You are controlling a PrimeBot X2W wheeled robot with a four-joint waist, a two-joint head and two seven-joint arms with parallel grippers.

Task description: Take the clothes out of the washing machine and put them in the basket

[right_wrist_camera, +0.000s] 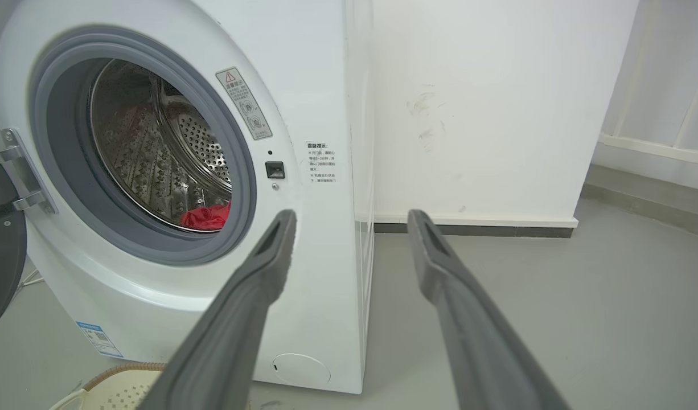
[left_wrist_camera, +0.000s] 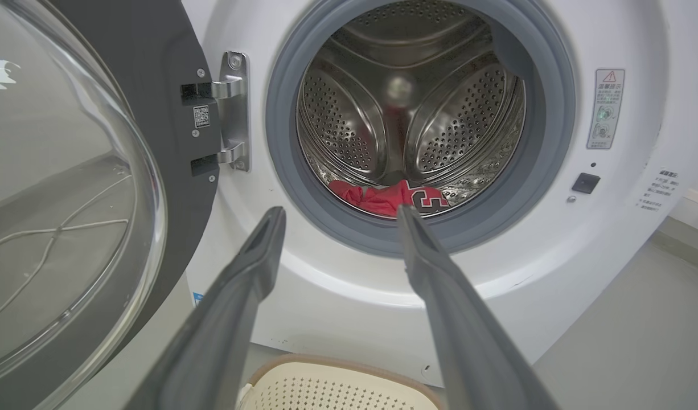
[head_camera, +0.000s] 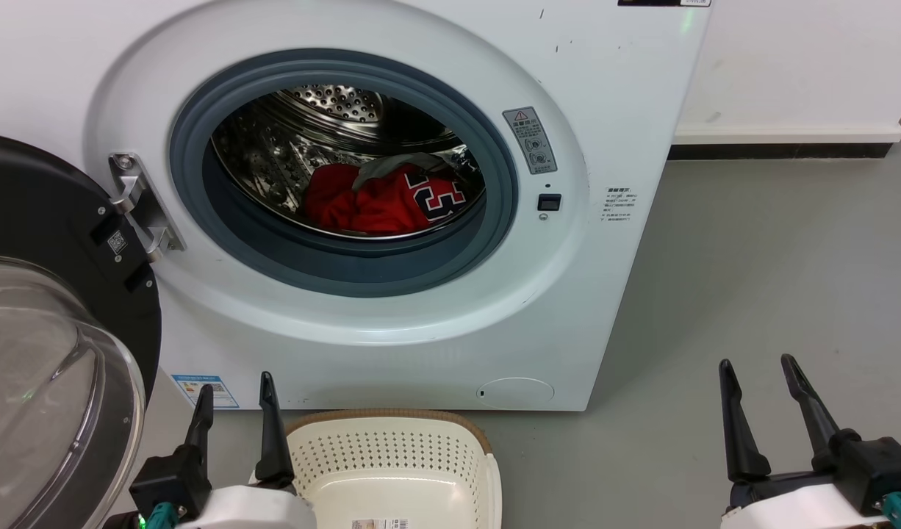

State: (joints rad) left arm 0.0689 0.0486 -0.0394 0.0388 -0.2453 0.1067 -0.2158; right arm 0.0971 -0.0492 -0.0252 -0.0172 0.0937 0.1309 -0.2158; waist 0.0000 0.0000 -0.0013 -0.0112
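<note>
Both long-fingered dark tools, left gripper [head_camera: 235, 386] and right gripper [head_camera: 758, 364], sit low, spread wide and holding nothing. Soft red clothes [head_camera: 377, 202] lie at the bottom of the steel drum [head_camera: 333, 103] in the big white front-loading washing machine [head_camera: 421, 353]. I'd clear the grey rubber rim [head_camera: 347, 272] first, then pinch deep. Black-rimmed glass door [head_camera: 54, 367] crowds the left side; cream perforated plastic basket [head_camera: 392, 420] sits below.
</note>
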